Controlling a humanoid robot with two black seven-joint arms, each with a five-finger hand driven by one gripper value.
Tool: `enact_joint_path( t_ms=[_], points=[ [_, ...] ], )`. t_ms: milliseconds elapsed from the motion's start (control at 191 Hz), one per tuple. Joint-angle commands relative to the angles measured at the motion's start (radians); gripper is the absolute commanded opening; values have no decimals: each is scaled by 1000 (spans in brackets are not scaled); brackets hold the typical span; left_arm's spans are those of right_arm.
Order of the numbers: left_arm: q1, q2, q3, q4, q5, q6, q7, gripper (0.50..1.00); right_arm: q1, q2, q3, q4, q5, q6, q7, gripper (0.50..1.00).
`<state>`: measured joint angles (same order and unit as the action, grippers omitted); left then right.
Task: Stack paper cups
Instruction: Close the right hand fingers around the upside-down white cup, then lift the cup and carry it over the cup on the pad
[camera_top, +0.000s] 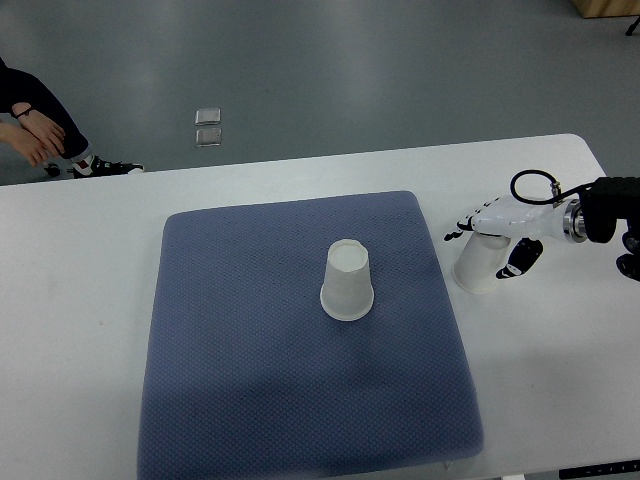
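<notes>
One white paper cup stands upside down near the middle of the blue-grey mat. A second white paper cup stands on the white table just past the mat's right edge. My right hand comes in from the right edge and reaches over this second cup from above, thumb on one side and fingers on the other. The left hand does not show.
The white table carries the mat. At the upper left, beyond the table's far edge, a person's hand and dark sleeve rest above a shoe. A small metal plate lies on the grey floor.
</notes>
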<state>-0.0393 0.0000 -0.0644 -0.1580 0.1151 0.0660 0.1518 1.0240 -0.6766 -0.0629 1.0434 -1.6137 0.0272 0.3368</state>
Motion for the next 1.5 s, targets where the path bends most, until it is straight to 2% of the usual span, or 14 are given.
enact_joint_path(
  t_ms=[0,89,215,288,902,1143,1306,1495],
  points=[
    [1,0,0,0,0,0,0,1000,-1,0,0,-13,0,-6,-1,782],
    [-1,0,0,0,0,0,0,1000,-1,-1,1,-17,0,-6,-1,744],
    [1,0,0,0,0,0,0,1000,1,-1,0,-17,0,-4,-1,652],
    [-1,0,0,0,0,0,0,1000,1,-1,0,-17,0,-4,-1,641],
    [1,0,0,0,0,0,0,1000,54,-3,9,-3,14,-7,-1,641],
    [1,0,0,0,1,0,0,1000,136,-4,11,29,23,8,-1,641],
    [-1,0,0,0,0,0,0,1000,206,-3,6,55,37,39,1,641],
    [1,0,0,0,0,0,0,1000,318,-12,6,121,38,114,10,641]
  ],
)
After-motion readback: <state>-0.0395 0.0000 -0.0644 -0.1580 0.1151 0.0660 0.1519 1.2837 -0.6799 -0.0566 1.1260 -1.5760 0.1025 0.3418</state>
